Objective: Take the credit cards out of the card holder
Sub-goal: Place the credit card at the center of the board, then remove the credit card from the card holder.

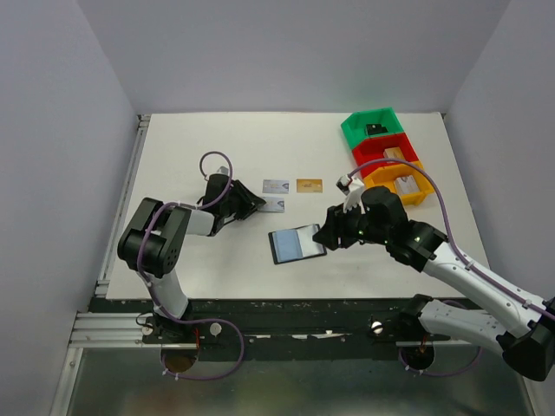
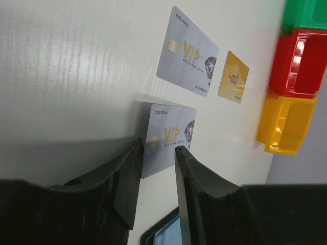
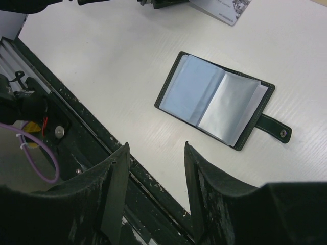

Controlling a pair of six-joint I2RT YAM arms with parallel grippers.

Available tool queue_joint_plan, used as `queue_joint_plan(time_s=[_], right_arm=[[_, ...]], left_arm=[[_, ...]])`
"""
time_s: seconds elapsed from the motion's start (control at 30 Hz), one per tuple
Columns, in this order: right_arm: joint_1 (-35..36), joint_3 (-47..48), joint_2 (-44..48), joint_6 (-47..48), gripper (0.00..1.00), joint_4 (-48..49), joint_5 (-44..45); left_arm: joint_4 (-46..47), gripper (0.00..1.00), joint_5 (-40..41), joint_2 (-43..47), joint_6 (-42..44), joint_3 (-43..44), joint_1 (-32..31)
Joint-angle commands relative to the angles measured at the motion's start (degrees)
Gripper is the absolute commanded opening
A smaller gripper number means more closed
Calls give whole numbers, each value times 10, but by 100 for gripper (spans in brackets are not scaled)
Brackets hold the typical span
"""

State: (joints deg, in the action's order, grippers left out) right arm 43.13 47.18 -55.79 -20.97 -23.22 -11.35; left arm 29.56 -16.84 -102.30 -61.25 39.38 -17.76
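The card holder (image 1: 297,243) lies open on the white table, blue-grey pockets up and strap tab (image 3: 273,127) pointing right. Three credit cards lie flat behind it. They are a silver one (image 1: 276,185), a gold one (image 1: 309,185) and a second silver one (image 1: 272,204). My left gripper (image 1: 258,204) is low at that second silver card (image 2: 171,133). Its fingers (image 2: 130,168) stand a little apart, either side of the card's near end, and the card rests on the table. My right gripper (image 1: 328,236) is open and empty at the holder's right edge. In the right wrist view the holder (image 3: 214,99) lies beyond its fingertips.
Green (image 1: 373,126), red (image 1: 386,152) and orange (image 1: 401,182) bins stand in a row at the back right with small items inside. The table's dark front rail (image 3: 76,138) runs along its near edge. Grey walls close off both sides.
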Motion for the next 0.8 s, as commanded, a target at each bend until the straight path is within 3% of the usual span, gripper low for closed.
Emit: queue_joint_plan(time_s=[0.0, 0.33, 0.57, 0.77], right_arm=[[1, -3, -5, 4, 55, -11, 22], [1, -4, -12, 4, 56, -26, 42], [1, -1, -16, 5, 56, -33, 54], [0, 11, -34, -19, 60, -80, 177]], left_arm=[[-86, 48, 43, 32, 41, 17, -3], [-170, 51, 51, 29, 90, 68, -9], [-176, 51, 29, 17, 94, 92, -20], [-222, 51, 81, 73, 107, 78, -12]])
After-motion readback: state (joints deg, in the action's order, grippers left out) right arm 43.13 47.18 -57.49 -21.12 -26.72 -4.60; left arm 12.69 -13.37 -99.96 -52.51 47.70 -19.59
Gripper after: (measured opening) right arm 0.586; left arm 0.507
